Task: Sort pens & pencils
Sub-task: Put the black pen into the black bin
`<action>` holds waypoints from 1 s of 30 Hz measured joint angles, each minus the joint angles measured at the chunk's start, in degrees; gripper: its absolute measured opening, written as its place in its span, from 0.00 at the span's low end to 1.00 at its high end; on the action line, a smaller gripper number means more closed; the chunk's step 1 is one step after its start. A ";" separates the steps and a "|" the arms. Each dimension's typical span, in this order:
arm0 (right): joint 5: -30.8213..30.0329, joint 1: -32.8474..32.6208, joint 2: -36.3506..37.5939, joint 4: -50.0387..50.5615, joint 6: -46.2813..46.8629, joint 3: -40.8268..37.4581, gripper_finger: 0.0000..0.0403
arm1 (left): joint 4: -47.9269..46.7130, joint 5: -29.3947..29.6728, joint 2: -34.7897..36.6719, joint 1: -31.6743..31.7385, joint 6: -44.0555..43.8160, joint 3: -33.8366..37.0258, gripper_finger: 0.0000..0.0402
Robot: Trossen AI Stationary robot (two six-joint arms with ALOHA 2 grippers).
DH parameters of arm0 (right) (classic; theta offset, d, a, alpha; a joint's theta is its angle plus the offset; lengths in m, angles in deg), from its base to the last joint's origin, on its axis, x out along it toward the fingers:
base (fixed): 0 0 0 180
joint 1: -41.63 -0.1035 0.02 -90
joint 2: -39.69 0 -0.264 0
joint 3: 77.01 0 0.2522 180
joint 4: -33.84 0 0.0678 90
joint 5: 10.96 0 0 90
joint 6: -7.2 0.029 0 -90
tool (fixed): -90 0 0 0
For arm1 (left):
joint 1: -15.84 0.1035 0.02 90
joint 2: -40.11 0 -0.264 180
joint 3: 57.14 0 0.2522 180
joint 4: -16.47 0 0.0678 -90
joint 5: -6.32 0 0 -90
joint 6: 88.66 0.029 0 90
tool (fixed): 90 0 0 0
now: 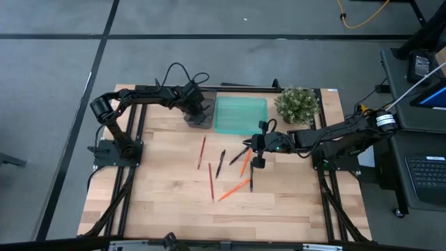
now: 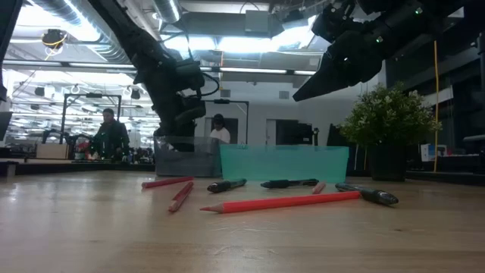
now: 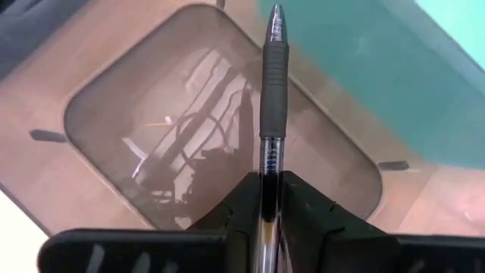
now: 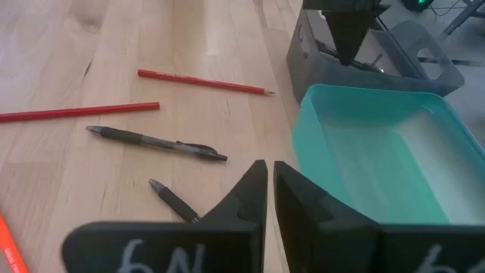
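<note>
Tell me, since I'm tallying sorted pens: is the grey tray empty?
Empty, it seems: the grey tray shows only a bare floor, while the left gripper holds a pen above it.

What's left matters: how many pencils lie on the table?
4 pencils, all on the table: two red at the spread's left, two orange nearer the right gripper; trays could hide more.

Colours on the pale wood tabletop (image 1: 167, 188)

Black pens (image 1: 220, 164) and red and orange pencils (image 1: 234, 189) lie scattered; one tray (image 1: 240, 115) is translucent teal, the other tray (image 1: 198, 115) smoky grey; the plant (image 1: 297, 103) is green, both arms dark.
</note>
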 joint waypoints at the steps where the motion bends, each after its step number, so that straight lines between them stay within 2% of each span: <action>1: 0.00 0.00 0.00 0.00 0.02 0.00 0.07 | 0.36 0.06 0.00 -0.19 0.16 0.00 0.13; 9: 0.00 0.00 0.00 0.04 0.11 0.00 0.07 | 2.30 0.20 0.00 -0.36 1.58 0.00 0.23; 13: 0.00 0.00 0.00 0.11 0.11 0.00 0.07 | 2.19 -0.03 0.00 -0.36 4.71 -0.02 0.24; 21: 0.00 0.00 0.00 0.13 0.13 0.00 0.07 | -12.02 -3.32 0.07 -0.20 10.99 -8.78 0.22; 28: -0.02 0.00 0.00 0.93 0.15 0.00 0.07 | -19.52 -3.57 0.35 -1.54 13.37 -15.21 0.19; 30: -0.07 0.00 0.00 1.76 0.25 0.00 0.07 | -21.72 -5.43 1.17 -2.05 13.41 -15.61 0.17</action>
